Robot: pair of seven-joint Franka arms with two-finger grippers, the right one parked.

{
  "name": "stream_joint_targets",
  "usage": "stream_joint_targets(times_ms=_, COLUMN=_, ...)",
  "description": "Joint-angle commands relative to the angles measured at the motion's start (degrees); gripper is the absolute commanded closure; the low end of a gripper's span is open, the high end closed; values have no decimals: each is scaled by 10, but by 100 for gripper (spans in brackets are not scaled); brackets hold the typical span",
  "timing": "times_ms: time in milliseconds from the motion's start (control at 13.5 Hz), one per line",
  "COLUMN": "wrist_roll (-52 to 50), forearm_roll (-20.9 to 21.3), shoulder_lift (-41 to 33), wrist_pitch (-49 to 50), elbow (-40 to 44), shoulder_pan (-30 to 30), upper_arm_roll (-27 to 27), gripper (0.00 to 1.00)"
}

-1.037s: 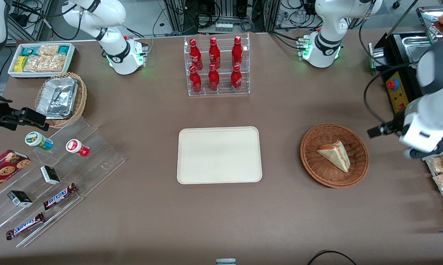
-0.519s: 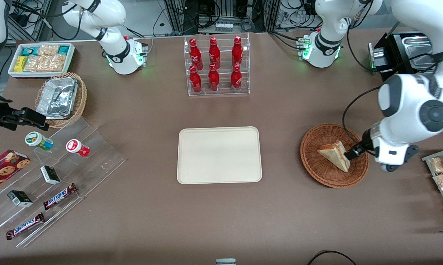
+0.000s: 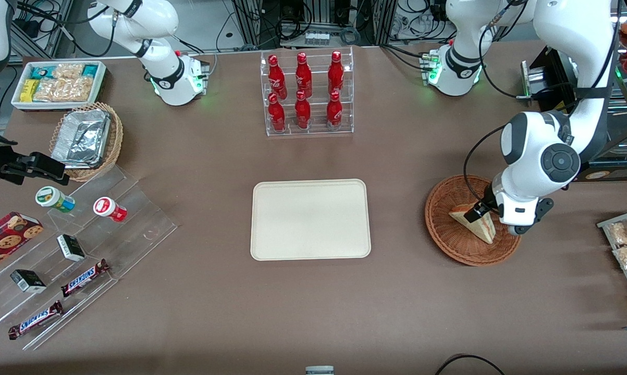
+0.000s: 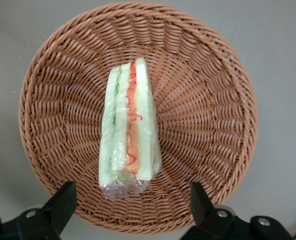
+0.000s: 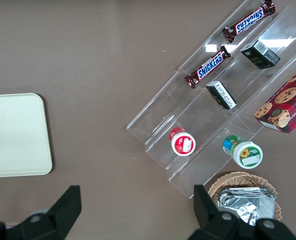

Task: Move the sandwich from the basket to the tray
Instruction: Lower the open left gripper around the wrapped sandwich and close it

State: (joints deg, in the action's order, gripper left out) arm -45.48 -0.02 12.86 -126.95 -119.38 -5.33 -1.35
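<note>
Since the near strip of the counter (image 3: 313, 307) carries nothing for this job, the work sits mid-depth. The tray (image 3: 310, 219) lies flat and bare at centre, and the basket (image 3: 449, 245) is about as far from the front camera, toward the working arm's end, with a gap of bare counter between them. The sandwich (image 3: 475, 223) is in the basket, not yet lifted, roughly centred in the weave. It's standing on edge with the filling layers facing up at the wrist camera, and looks film-wrapped. The pincer (image 3: 480, 211) hangs directly over it. In the wrist view the pincer (image 4: 130, 207) is spread wide with nothing in it, one finger on each side of the wedge's thick end, so the sandwich (image 4: 128, 135) lines up in the gap. My read is that this alignment is deliberate: closing would squeeze across the flat bread faces rather than along the layers, which should hold better and not shear the filling. Fingers look clear of the basket (image 4: 213, 125) wall, which matters because the rim is raised and a skewed descent could snag the wicker. I'd say this is the pre-grasp stage; descent, closing, lift and carry to the tray are all outstanding. Soft bread means go easy on the squeeze. Farther off, the bottle rack (image 3: 305, 94) is well out of the carry path.
</note>
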Motion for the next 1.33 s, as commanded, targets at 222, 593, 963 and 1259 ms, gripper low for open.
stream_joint_targets(times_ms=222, wrist_roll=-15, forearm_roll=20, shoulder_lift=-15, wrist_pitch=-63, elbow=-52, shoulder_pan=-1, upper_arm_roll=6, gripper=0)
stream_joint_targets(times_ms=593, wrist_roll=-16, forearm_roll=20, shoulder_lift=12, wrist_pitch=-100, elbow=-67, shoulder_pan=1, upper_arm_roll=7, gripper=1)
stream_joint_targets(times_ms=963, wrist_roll=-39, forearm_roll=20, shoulder_lift=35, wrist_pitch=-100, elbow=-36, shoulder_pan=-1, upper_arm_roll=15, gripper=90)
stream_joint_targets(times_ms=1259, wrist_roll=-37, forearm_roll=21, shoulder_lift=30, wrist_pitch=-66, elbow=-8, shoulder_pan=-6, upper_arm_roll=14, gripper=100)
